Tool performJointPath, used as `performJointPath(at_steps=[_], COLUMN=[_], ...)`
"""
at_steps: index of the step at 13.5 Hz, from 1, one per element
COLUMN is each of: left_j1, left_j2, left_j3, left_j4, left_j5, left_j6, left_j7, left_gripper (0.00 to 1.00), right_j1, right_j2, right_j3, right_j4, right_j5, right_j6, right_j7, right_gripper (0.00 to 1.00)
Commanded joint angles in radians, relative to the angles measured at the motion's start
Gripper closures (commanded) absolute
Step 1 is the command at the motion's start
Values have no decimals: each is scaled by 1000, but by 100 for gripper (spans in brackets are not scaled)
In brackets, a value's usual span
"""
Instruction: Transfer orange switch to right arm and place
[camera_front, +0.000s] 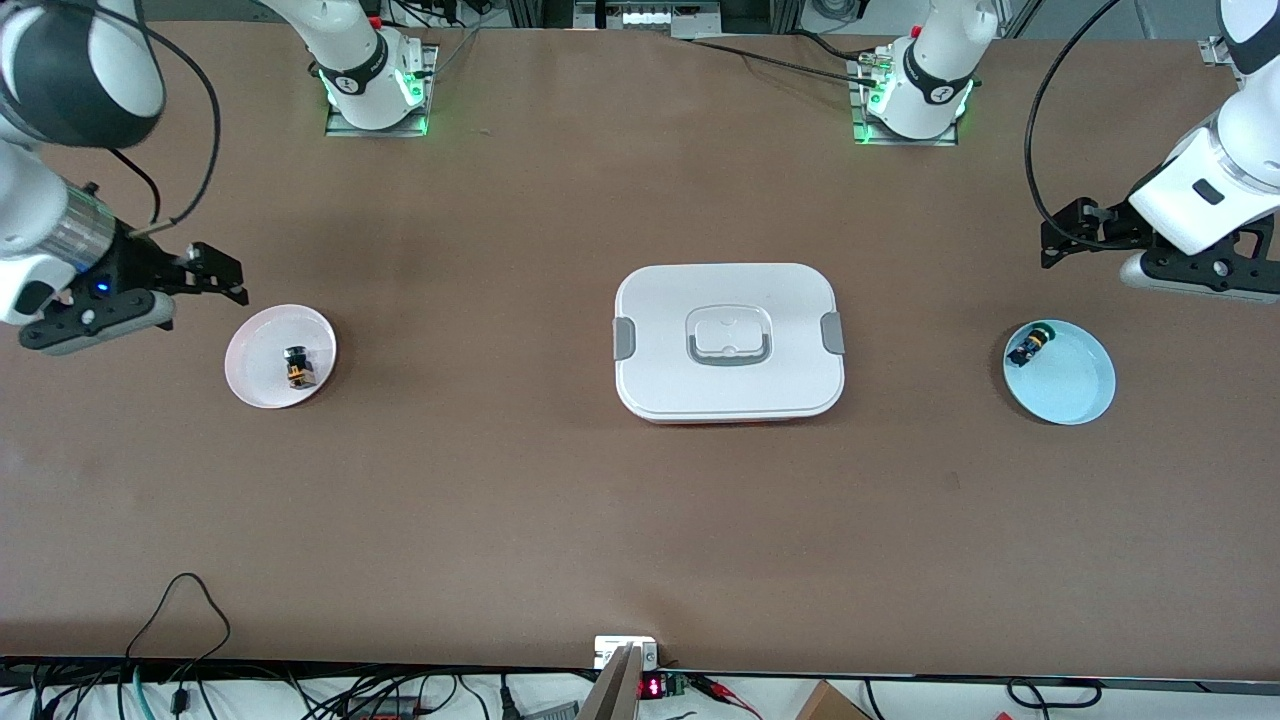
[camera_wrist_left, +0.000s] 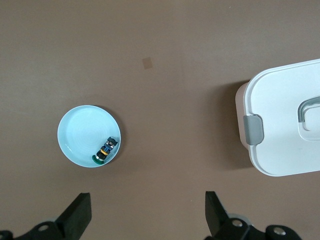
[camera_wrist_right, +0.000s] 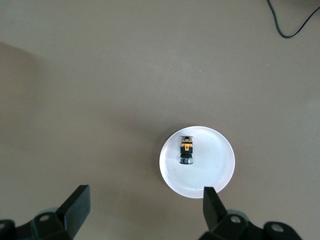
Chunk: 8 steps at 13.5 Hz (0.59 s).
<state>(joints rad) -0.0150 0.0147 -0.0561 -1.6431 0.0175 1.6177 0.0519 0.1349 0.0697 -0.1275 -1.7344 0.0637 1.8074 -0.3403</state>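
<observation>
The orange switch (camera_front: 297, 367) lies on its side in a small pale pink dish (camera_front: 250, 385) toward the right arm's end of the table. It also shows in the right wrist view (camera_wrist_right: 187, 149), in that dish (camera_wrist_right: 220, 175). My right gripper (camera_front: 222, 275) is open and empty, in the air over the table just beside that dish; it shows in its own view too (camera_wrist_right: 145, 206). My left gripper (camera_front: 1058, 237) is open and empty over the table beside a light blue dish (camera_front: 1080, 390); it also shows in its own view (camera_wrist_left: 147, 212).
A black switch with a green cap (camera_front: 1030, 346) lies in the blue dish, also seen in the left wrist view (camera_wrist_left: 106, 150) in that dish (camera_wrist_left: 80, 130). A white lidded box (camera_front: 728, 340) with grey clips sits mid-table; its corner shows in the left wrist view (camera_wrist_left: 285, 120).
</observation>
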Motion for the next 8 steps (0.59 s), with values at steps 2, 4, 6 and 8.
performJointPath(at_steps=[2,4,6,8], left_j1=[6,9,9,9], left_j2=[2,2,2,2], left_j3=[-2,-1,-2,-2], left_j4=[20,20,20,20], left_j5=[-8,-7,-7,-7], left_j6=[-22,-24,-24,-24], left_j7=[-4,-4,-4,-4], left_gripper=[0,0,0,0], right_j1=[29,37,52,57], right_j2=[-22,-27,-27,-25], right_j3=[2,2,2,3], right_j4=[53,76,82,104], right_j5=[-15,-27,-65,-77], right_j6=[-82,-103,-106,-109], right_j7=[85,98,119,187], right_gripper=[0,0,0,0])
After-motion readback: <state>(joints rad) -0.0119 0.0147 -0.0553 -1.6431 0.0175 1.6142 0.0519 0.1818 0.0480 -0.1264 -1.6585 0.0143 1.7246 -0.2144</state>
